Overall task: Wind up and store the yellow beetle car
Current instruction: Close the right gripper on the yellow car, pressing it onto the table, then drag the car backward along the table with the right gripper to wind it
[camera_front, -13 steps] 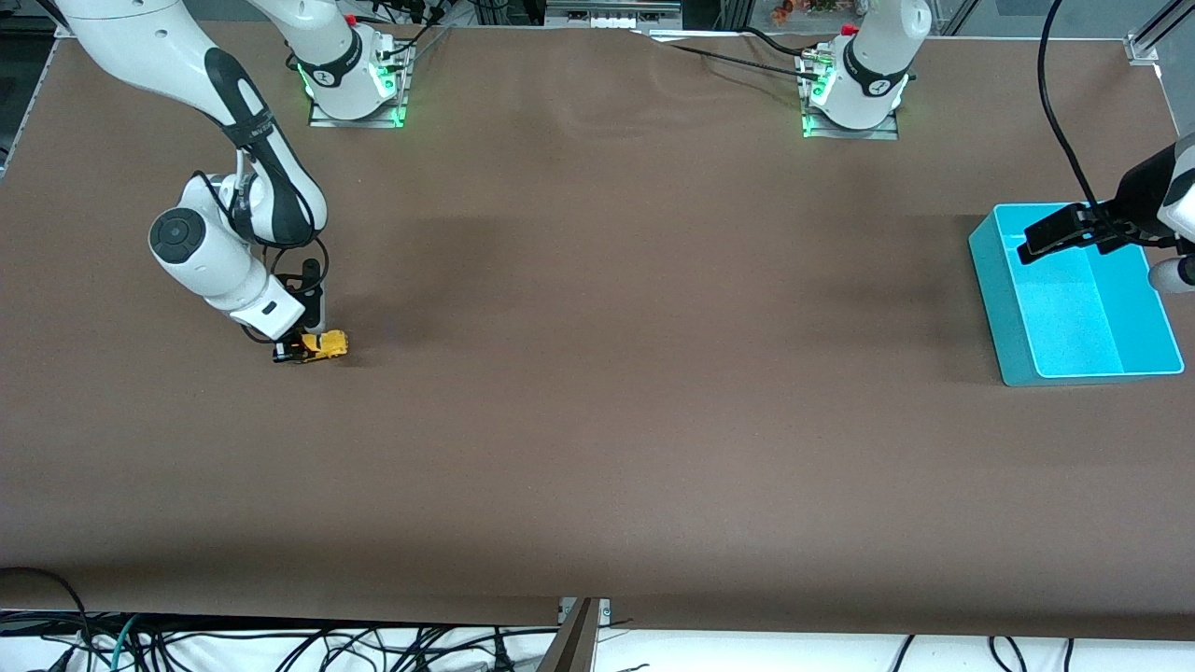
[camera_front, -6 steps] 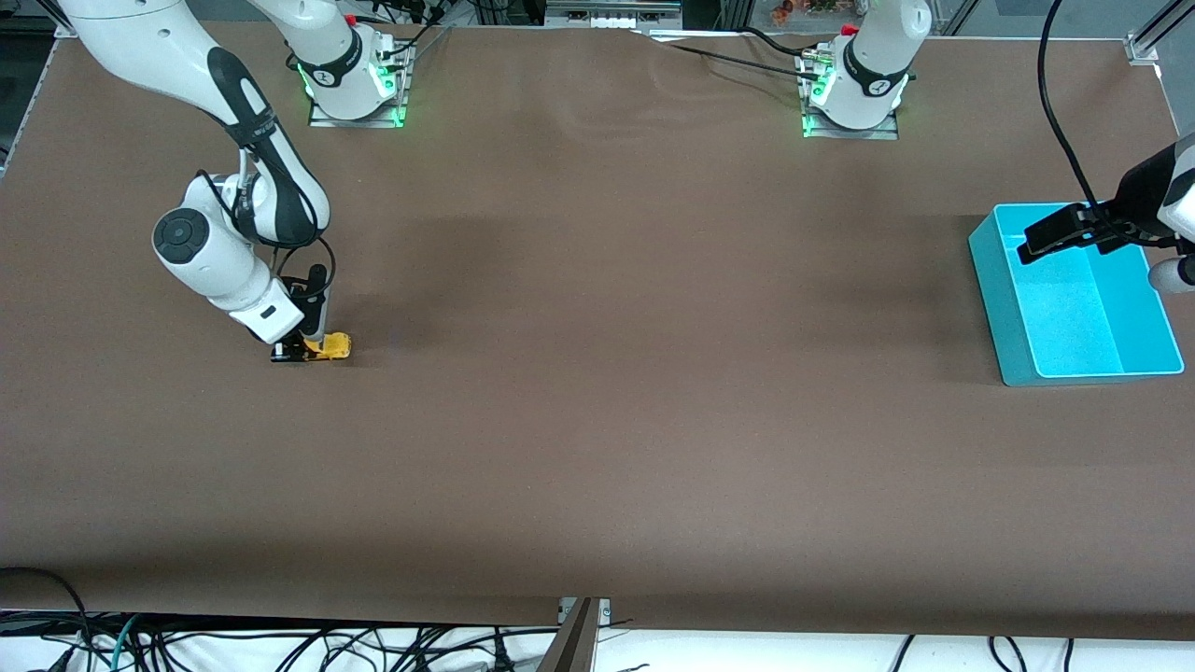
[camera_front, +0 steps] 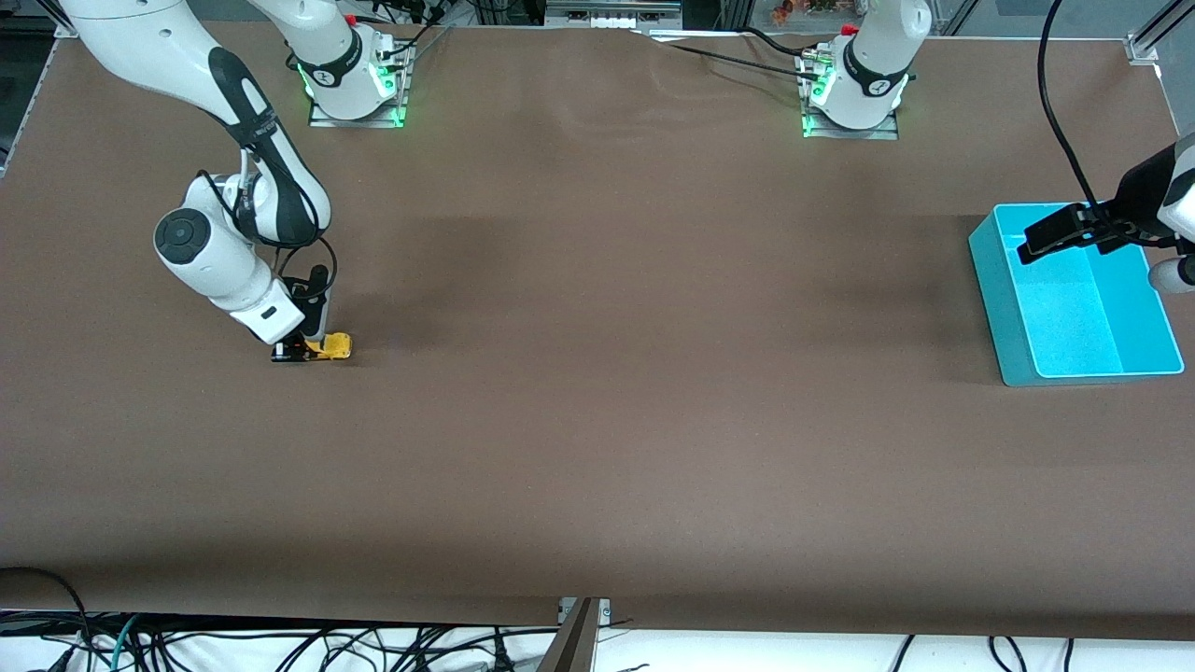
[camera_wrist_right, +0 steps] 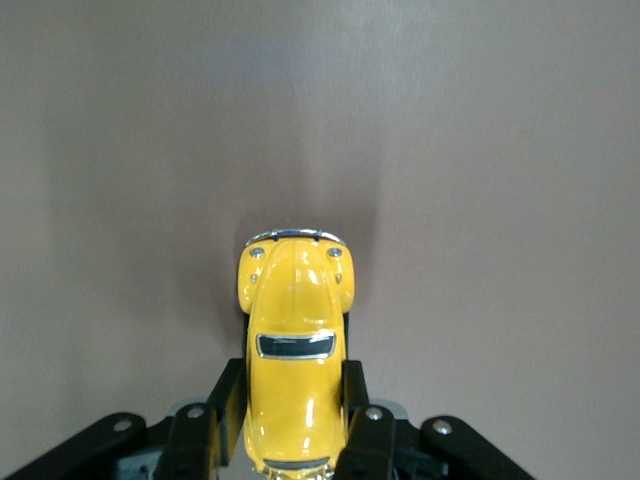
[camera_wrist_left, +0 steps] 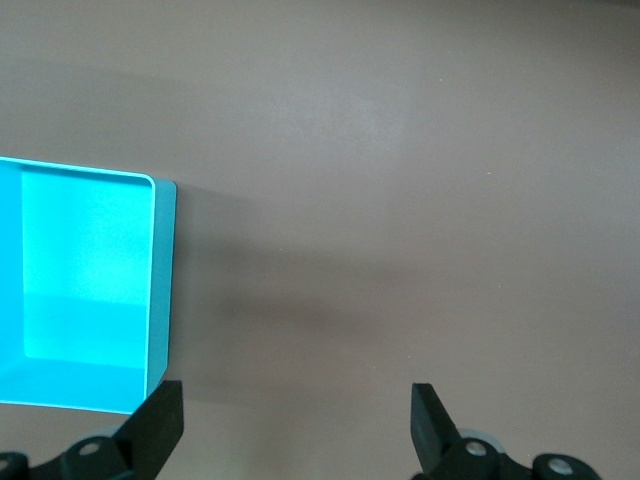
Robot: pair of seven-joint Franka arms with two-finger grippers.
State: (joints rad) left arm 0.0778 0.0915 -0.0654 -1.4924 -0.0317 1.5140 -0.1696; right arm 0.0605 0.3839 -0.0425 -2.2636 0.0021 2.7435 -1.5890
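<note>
The yellow beetle car (camera_front: 329, 347) rests on the brown table toward the right arm's end. My right gripper (camera_front: 304, 349) is shut on its sides, low at the table. In the right wrist view the car (camera_wrist_right: 293, 340) sits between the black fingers (camera_wrist_right: 223, 400), its nose pointing away from the gripper. The cyan bin (camera_front: 1074, 308) stands at the left arm's end of the table. My left gripper (camera_front: 1060, 233) is open and empty, held over the bin's edge. The bin's corner (camera_wrist_left: 90, 280) shows in the left wrist view, with the left gripper (camera_wrist_left: 292, 430) open over bare table.
The two arm bases (camera_front: 355, 84) (camera_front: 854, 93) stand at the table's edge farthest from the front camera. Cables (camera_front: 280, 644) hang below the table's near edge. Brown table (camera_front: 653, 373) lies between the car and the bin.
The right gripper with the car has shifted slightly toward the left arm's end, staying low at the table. The left arm has not moved.
</note>
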